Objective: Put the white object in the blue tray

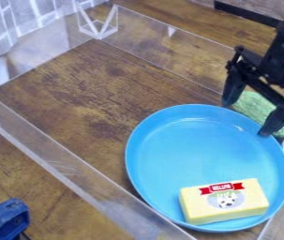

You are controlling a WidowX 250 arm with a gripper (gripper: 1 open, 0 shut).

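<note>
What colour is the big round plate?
Bright blue plate, clearest in the only camera view.

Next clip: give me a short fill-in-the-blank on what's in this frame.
1. The yellow block lies inside the blue ____.
2. The gripper hangs over the tray's far-right rim with its jaws ____.
3. The floor under the tray is made of ____.

Missing words: tray; open; wood
</note>
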